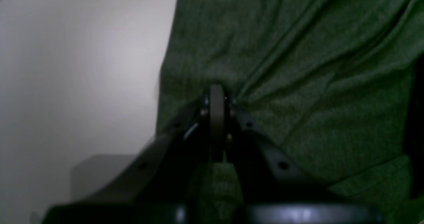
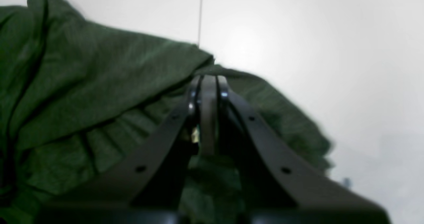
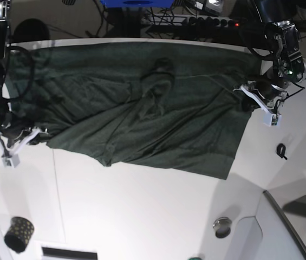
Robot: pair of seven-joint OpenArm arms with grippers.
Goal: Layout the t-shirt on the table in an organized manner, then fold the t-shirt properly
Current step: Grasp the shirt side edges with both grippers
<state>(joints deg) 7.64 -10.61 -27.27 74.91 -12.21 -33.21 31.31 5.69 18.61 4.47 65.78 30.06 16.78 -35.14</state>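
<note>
t-shirt (image 3: 142, 114) long axis across table (image 3: 142, 206), both grippers pinching ends

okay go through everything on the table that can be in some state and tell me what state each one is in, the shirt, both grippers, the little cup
t-shirt: spread wide across the table, wrinkled, not folded, pinched at both side edges.
left gripper: shut on the t-shirt's edge.
right gripper: shut on the t-shirt's edge.
black dotted cup: near the table's front, tilted, apart from the t-shirt.
</note>
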